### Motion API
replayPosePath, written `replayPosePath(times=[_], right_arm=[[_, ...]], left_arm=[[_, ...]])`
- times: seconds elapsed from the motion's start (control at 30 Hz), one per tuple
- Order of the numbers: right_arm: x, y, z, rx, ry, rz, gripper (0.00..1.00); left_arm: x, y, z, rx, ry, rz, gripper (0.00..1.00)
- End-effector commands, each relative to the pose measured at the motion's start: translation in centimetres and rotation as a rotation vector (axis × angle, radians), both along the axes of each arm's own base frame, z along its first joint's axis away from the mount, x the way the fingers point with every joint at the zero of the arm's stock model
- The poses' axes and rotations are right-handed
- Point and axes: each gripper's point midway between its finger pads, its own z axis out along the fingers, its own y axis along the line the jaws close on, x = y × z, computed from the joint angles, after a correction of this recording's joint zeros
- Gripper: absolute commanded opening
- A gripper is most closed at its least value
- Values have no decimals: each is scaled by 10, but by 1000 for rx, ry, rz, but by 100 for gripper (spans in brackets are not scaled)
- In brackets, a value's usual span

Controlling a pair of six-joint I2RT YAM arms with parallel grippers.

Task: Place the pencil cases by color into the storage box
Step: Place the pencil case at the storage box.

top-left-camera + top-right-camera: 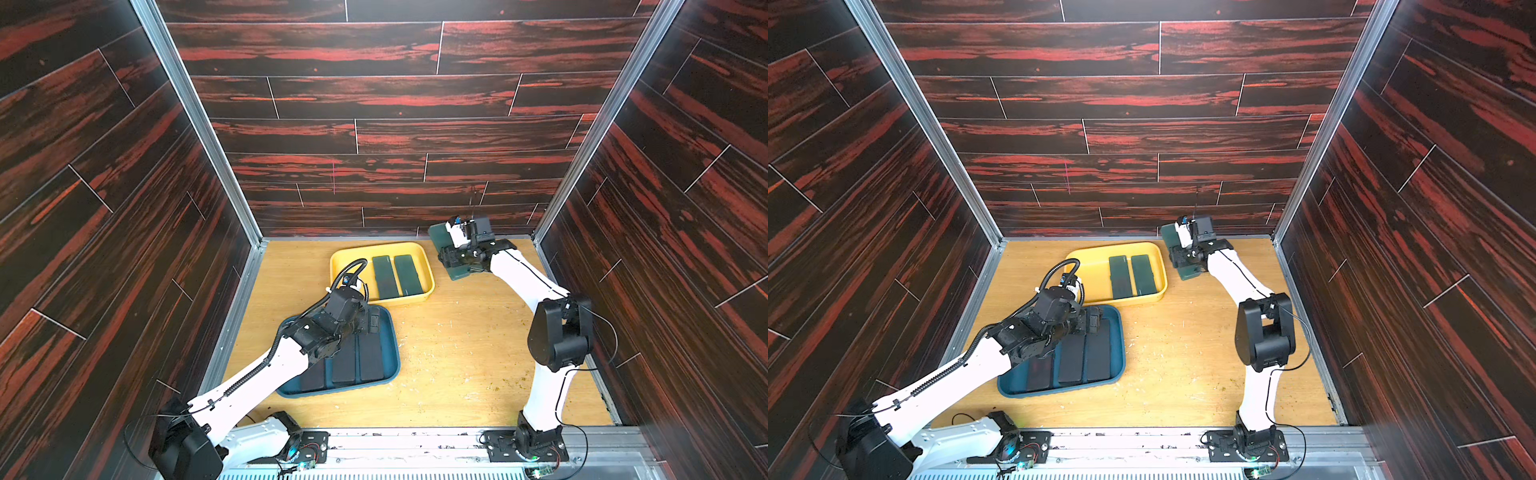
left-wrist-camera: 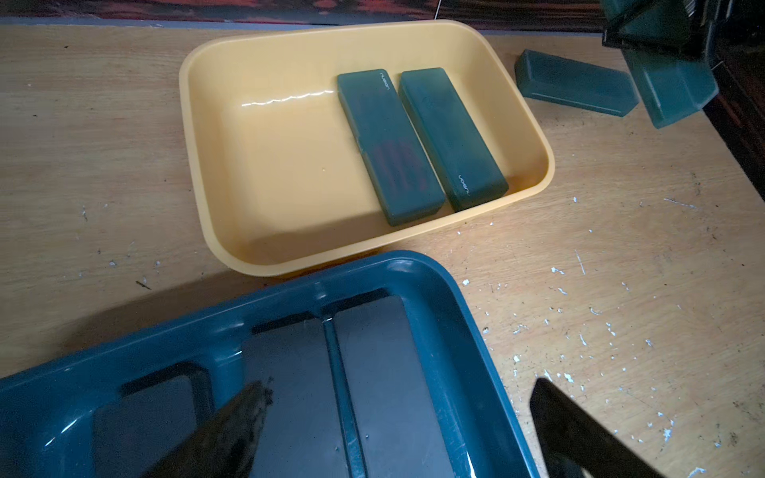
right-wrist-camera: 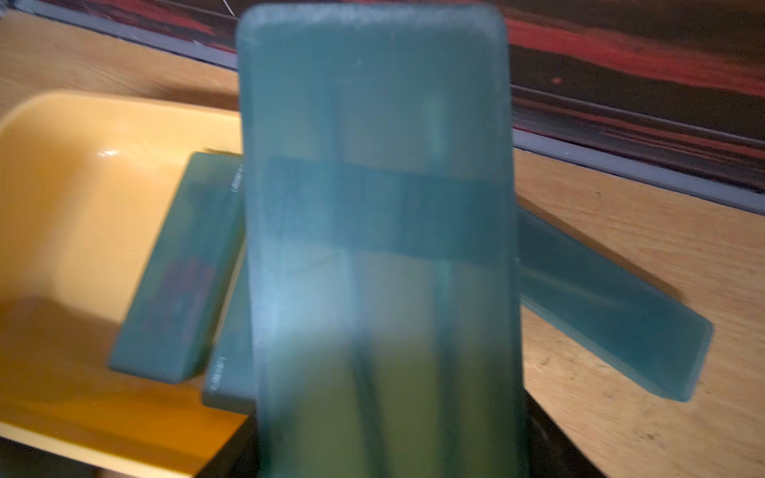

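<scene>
2 dark green pencil cases point(image 1: 395, 276) lie side by side in the yellow tray point(image 1: 348, 257); black ones fill the blue tray point(image 1: 392, 338)

glossy plastic yellow tray point(image 2: 194, 136), scuffed wooden table point(image 2: 621, 256) (matt)

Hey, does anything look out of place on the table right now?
One green case lies loose on the table, askew beside the yellow tray. The right gripper holds another green case above it.

Panelled robot test booth (aluminium-framed)
</scene>
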Motion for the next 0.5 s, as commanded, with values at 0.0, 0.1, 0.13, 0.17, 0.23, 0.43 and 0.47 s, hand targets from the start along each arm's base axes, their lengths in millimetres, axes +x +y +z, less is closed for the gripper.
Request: replayPosePath(times=[0.0,0.1,0.13,0.17,0.23,0.43,0.47], right_arm=[[-2,17,49,80,-89,-47,54],[-4,41,59,115,-128,-45,54],[-4,46,61,126,-139,-48,54],[-5,53,64,141,-155,-46,54],[-5,66,65,172,-163,-45,54],[-2,105,54,196,-178,-17,54],[0,111,50,192,-175,-13,54]], left_arm=[[2,11,6,16,-1,41,100],[3,15,5,23,4,57,100],[3,16,5,23,5,61,100],[4,17,4,26,7,66,100],[4,19,3,30,9,77,100],[8,23,2,35,12,101,100],[8,24,2,37,15,103,100]])
